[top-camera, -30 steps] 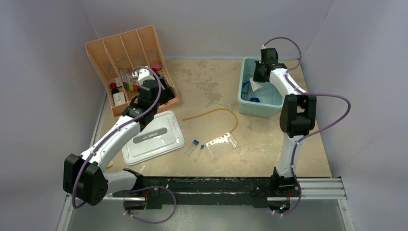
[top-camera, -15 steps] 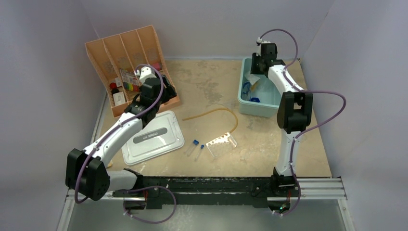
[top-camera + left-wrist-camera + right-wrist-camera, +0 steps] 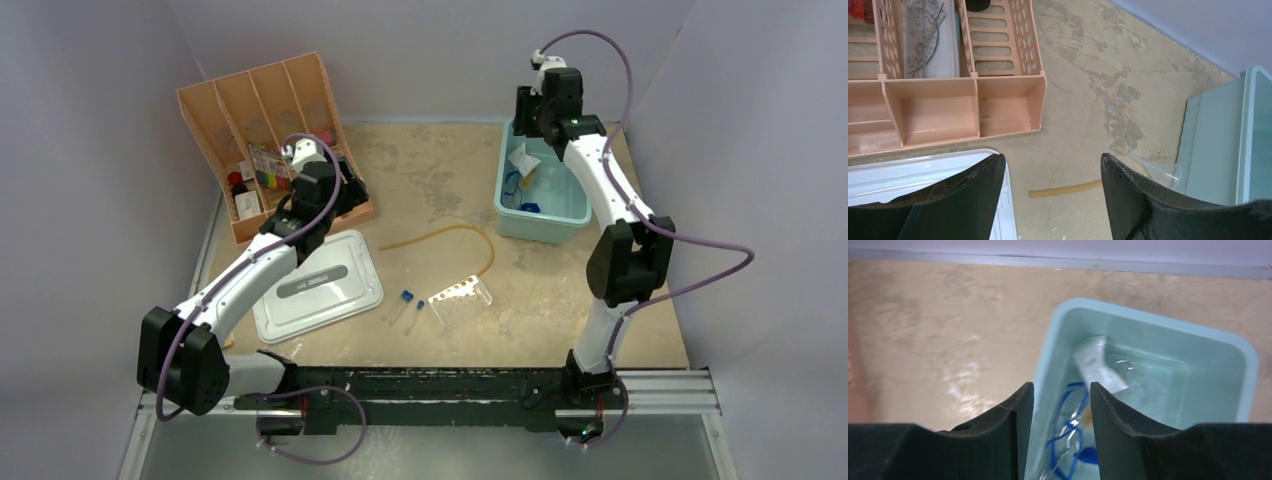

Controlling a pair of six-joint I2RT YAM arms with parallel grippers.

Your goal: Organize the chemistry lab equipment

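Right gripper (image 3: 1060,390) hangs over the back edge of the teal bin (image 3: 505,205), fingers parted a little, nothing between them. Sitting in the bin: small packet (image 3: 1095,365), blue-framed goggles (image 3: 1068,432) and a blue-based piece (image 3: 530,208). The bin is close to the back wall, so it's a tight spot.

Left gripper (image 3: 1052,160) is spread wide and empty too, hovering by the near-right corner of the orange organizer (image 3: 963,107), one finger over the edge of the grey lid (image 3: 318,285).

Mid-table, the tan rubber tube (image 3: 450,232) curves above the clear holed rack (image 3: 462,298), with two blue-capped test tubes (image 3: 400,302) just left of the rack. A clear funnel (image 3: 1158,170) lies just beside the bin. The widest stretch of tabletop (image 3: 430,165) is in front of the bin, right of the rack.
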